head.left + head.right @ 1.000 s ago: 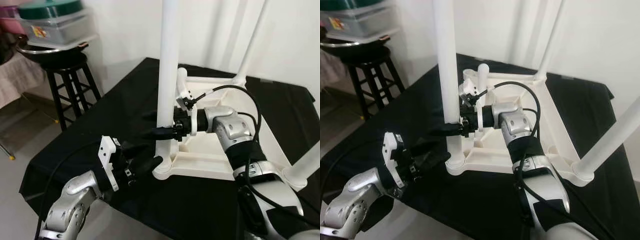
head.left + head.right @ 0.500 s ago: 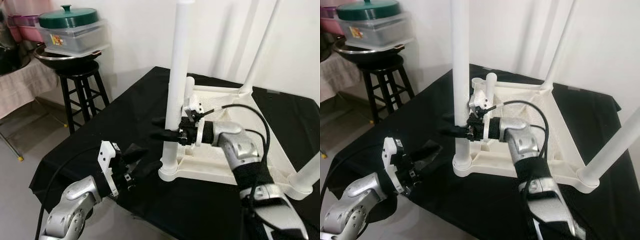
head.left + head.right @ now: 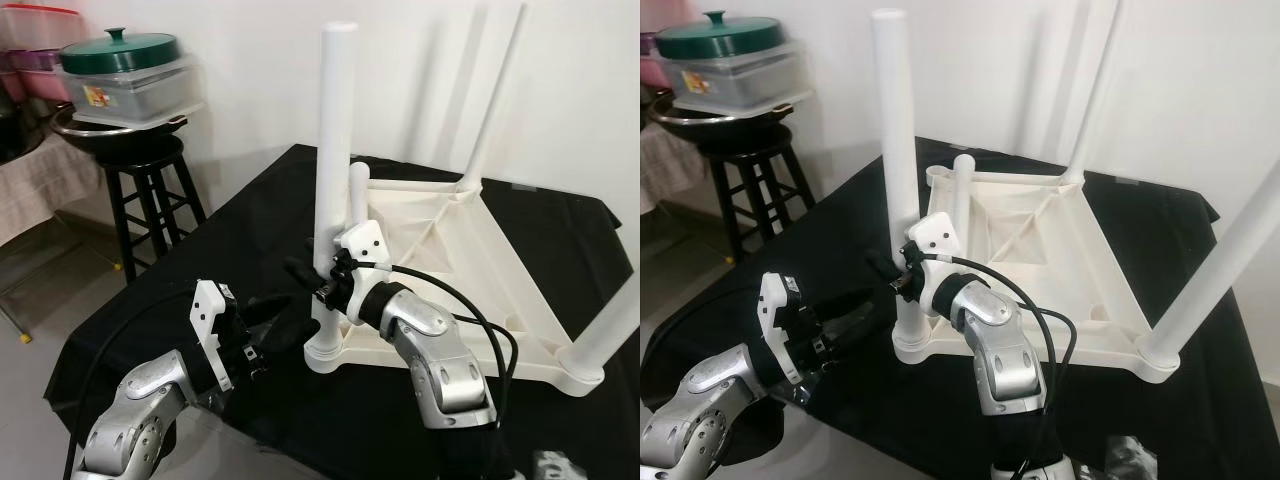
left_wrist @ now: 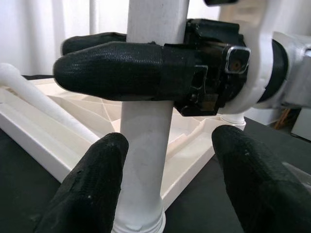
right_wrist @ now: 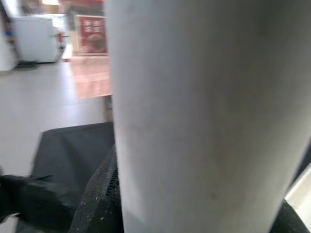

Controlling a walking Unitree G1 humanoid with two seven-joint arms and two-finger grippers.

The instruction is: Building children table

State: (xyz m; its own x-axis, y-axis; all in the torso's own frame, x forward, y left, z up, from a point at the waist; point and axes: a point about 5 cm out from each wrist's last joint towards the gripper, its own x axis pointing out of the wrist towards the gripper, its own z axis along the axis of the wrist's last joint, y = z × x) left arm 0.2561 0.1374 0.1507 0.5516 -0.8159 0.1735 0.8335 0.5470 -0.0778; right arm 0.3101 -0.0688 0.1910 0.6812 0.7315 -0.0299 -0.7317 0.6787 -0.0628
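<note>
— So where is the table?
— Upside down on the black-draped counter, legs pointing up. The right gripper is clamped around the near leg, low down, just above its socket.
— And the left gripper?
— Just short of that same leg, below the right one, fingers spread wide and touching nothing.
— Anything hard to see?
— The far leg runs out of frame at the top. From the right wrist the leg is a blur blocking nearly everything. Beyond the counter, a stool holds a lidded container.
</note>
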